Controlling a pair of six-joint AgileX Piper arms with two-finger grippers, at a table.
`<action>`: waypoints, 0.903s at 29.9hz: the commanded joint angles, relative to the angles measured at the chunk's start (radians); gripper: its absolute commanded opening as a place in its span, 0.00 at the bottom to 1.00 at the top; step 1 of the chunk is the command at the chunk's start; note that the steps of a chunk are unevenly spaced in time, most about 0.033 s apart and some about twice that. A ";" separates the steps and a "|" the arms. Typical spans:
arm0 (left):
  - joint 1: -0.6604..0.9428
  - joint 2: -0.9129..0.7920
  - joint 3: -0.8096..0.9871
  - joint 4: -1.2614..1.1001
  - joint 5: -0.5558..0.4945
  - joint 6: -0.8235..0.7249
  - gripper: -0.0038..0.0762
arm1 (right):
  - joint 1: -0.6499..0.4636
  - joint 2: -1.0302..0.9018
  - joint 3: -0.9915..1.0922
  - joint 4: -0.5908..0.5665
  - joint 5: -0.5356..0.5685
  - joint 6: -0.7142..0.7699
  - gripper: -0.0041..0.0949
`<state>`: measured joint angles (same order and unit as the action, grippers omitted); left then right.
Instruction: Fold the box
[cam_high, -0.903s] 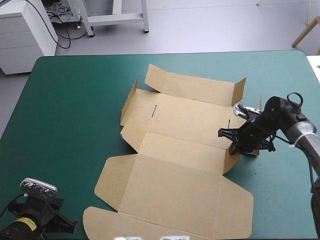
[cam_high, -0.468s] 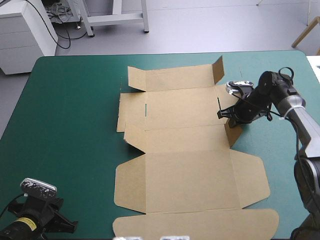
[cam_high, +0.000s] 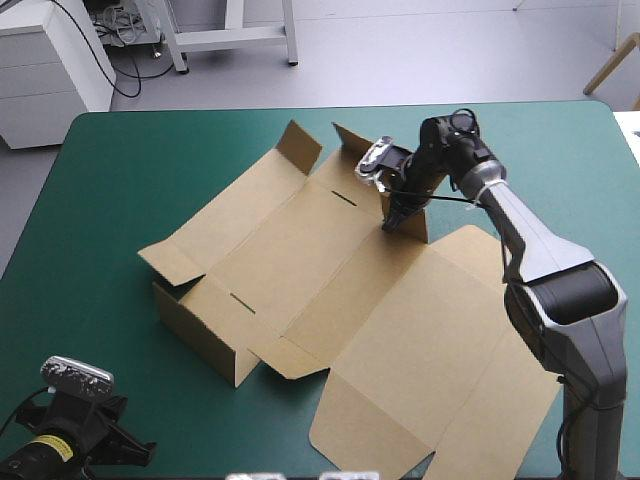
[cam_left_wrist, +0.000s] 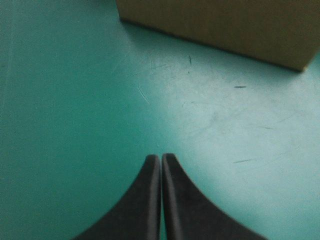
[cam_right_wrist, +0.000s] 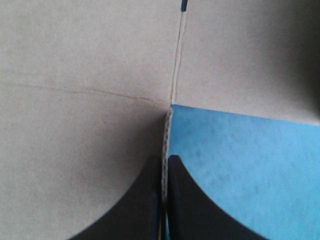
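Right end effector (cam_high: 390, 222) clamped on a far flap of the box (cam_high: 300, 250), board running diagonally to the near right; left end effector (cam_left_wrist: 161, 156), pressed together, sits farther off.

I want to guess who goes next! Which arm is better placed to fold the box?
Probably right: the right gripper is shut on a flap of the box. The left gripper is shut on nothing, away from the box.
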<state>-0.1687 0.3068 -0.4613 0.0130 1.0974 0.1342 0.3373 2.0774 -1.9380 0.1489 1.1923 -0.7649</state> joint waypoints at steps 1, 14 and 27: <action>-0.001 0.010 -0.021 -0.005 -0.053 -0.005 0.04 | 0.068 0.003 -0.129 0.053 -0.031 -0.112 0.02; -0.001 0.010 -0.021 -0.005 -0.053 -0.005 0.04 | 0.280 0.083 -0.226 0.098 -0.276 -0.468 0.02; -0.001 0.010 -0.021 -0.005 -0.053 -0.005 0.04 | 0.341 0.121 -0.228 0.231 -0.334 -0.707 0.02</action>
<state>-0.1687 0.3068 -0.4613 0.0130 1.0974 0.1342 0.6776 2.2619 -2.1296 0.3030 0.8926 -1.4201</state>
